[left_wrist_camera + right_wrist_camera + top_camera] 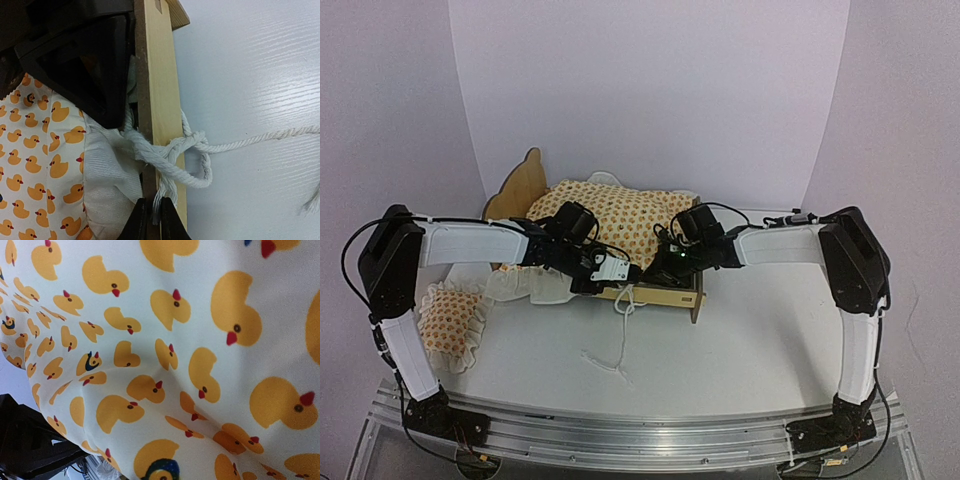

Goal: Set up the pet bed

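Sitting toward the far edge of the surface (760, 340), about midway between its left and right edges, the pet bed (665, 294) lies lengthwise across the top view. Its scalloped headboard (520, 185) stands upright at the end nearer the left edge, and a lower footboard (698, 300) closes the other end. A cream cushion (620, 212) printed with orange ducks fills the frame and bulges above the rails.

The bed's near side rail (160, 75) shows as a pale wooden strip in the left wrist view. A white twisted tie cord (172, 160) loops over it in a loose knot. One strand trails away across the bare surface, and in the top view the cord hangs off the rail and ends in a small tangle toward the near edge.

The left gripper (154, 215) sits at that rail, its fingers pinched together on strands of the cord just beside the knot. The right gripper (660, 268) is down at the cushion's near edge, close to the left one. Its own view is filled with duck fabric, so its fingers are hidden there. It is clenched, but I cannot tell whether it has cloth in it.

A small matching ruffled pillow (450, 315) lies apart from the bed, near the surface's left edge.
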